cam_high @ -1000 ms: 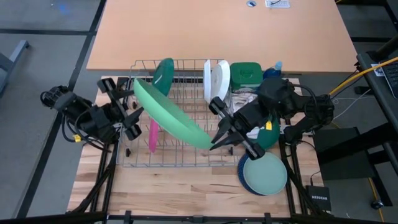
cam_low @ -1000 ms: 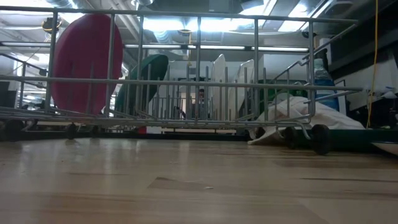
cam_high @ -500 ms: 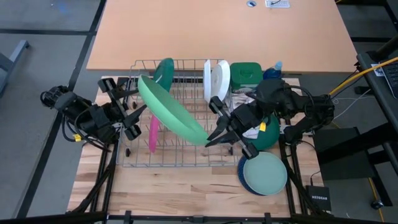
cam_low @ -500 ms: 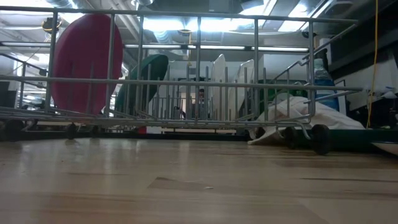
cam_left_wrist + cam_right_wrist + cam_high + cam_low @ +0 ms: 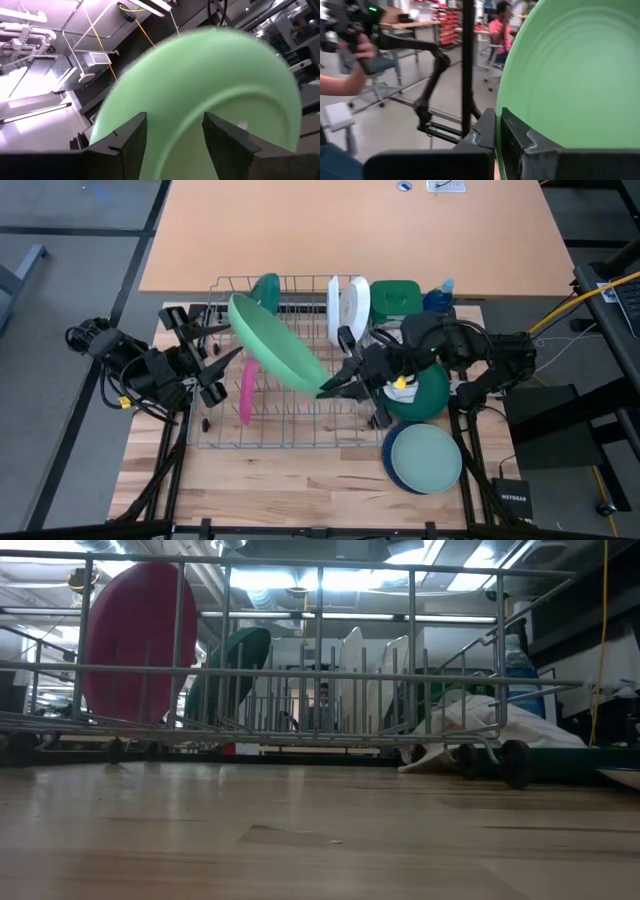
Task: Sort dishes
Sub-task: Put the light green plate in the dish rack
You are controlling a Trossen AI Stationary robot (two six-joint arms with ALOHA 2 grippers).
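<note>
Right hand (image 5: 325,390): clenched on the near-right rim of the light green plate (image 5: 275,345), holding it tilted above the rack (image 5: 290,435).
Left hand (image 5: 205,350): released, fingers spread, waiting at the rack's left end; in its own wrist view the light green plate fills the gap ahead of the fingers (image 5: 132,142), not touching them as far as I can tell.
Plate in play: aloft over the rack's middle, not yet in a slot.
Risk, slip: the grip is on one edge only, so I judge the plate could swing or drop onto the wires.
Risk, knock: its far edge hangs close to the dark green plate (image 5: 265,290); lowering it askew could tip that one.
Risk, handover: if the left hand closes off-centre, the plate could twist free.
Count, in rack: one dark green, one pink (image 5: 245,395), two white (image 5: 352,305), all upright.
Count, right of rack: a pale teal plate (image 5: 428,460) on a navy one (image 5: 388,465), plus another dark green (image 5: 425,395) under the right arm.
Others: green tub (image 5: 397,295), cloth (image 5: 470,720).
</note>
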